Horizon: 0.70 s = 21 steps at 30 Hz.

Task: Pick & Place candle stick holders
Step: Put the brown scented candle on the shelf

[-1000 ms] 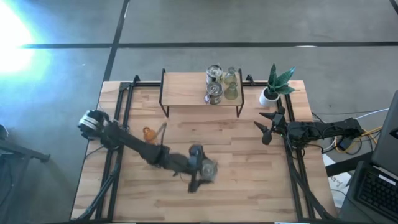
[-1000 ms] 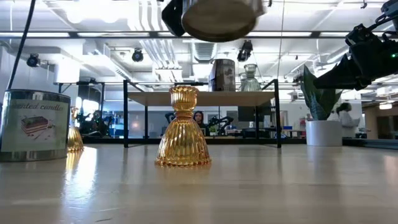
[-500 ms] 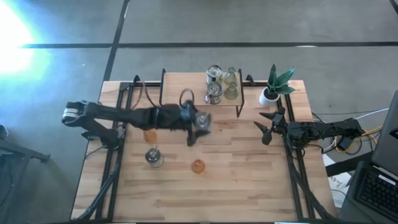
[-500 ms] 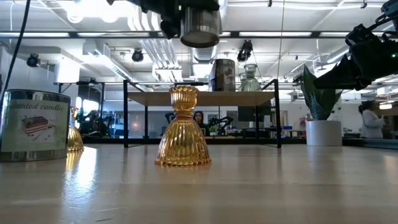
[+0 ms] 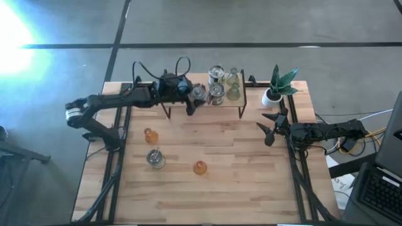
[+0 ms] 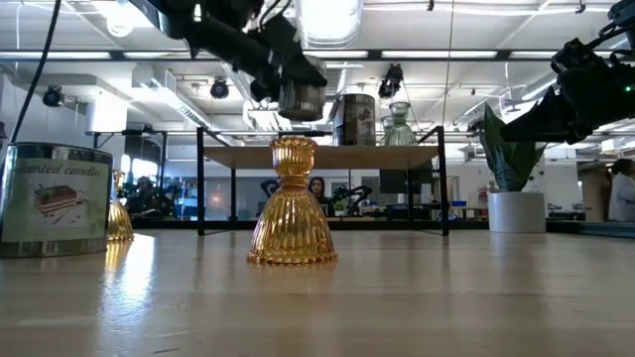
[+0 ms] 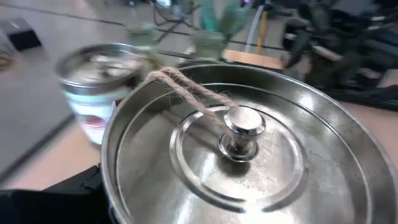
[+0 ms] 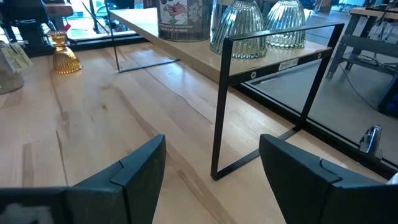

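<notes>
My left gripper (image 5: 193,99) is shut on a silvery lidded tin holder (image 7: 236,143), which it carries in the air at the left part of the wooden shelf (image 5: 226,103). In the low view the tin (image 6: 301,99) hangs above the shelf board. Two tins (image 5: 217,85) and two pale green glass holders (image 5: 233,85) stand on the shelf. On the table stand an orange holder (image 5: 200,167), a second orange holder (image 5: 149,135) and another tin (image 5: 155,159). My right gripper (image 5: 269,129) waits open at the table's right side. My left gripper holds the tin by its side wall (image 6: 298,103), with the tin filling the space between the fingers. The fingers come from the table's left, about level. In the wrist view the lid with its knob (image 7: 244,124) and twine hides them. The tin is lifted clear, lid up.
A green plant in a white pot (image 5: 275,88) stands right of the shelf. The shelf's black metal leg (image 8: 219,112) rises just ahead of my right gripper. Black rails run along the table's left and right sides. Open wood lies at the near middle of the table.
My left gripper has swung with the tin from the table's near middle toward the far edge and somewhat up, reaching the shelf's left part. The tin has stayed held and clear of the table. The arm's move has uncovered the tin and orange holder on the table.
</notes>
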Motion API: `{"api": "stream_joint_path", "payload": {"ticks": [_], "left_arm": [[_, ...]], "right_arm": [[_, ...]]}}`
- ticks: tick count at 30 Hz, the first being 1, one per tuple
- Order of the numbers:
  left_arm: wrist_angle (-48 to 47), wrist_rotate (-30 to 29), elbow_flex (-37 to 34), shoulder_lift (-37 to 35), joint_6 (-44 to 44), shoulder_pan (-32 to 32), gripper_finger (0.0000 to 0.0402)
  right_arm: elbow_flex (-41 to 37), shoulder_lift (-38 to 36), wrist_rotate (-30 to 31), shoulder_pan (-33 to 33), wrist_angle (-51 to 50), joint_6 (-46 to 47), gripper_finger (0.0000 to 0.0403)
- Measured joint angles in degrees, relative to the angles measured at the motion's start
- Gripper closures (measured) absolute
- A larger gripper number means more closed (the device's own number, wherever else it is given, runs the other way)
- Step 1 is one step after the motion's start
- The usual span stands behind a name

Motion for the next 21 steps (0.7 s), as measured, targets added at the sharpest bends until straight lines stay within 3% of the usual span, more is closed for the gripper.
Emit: {"api": "stream_joint_path", "payload": {"ticks": [11, 21], "left_arm": [[7.71, 2.83, 0.15, 7.09, 1.37, 9.45, 0.0047], [15.13, 3.08, 0.24, 12.63, -0.09, 13.18, 0.0047]], "right_arm": [[0.0, 0.01, 0.0, 0.01, 0.0, 0.0, 0.0152], [0.0, 0.0, 0.0, 0.02, 0.02, 0.0, 0.0152]]}}
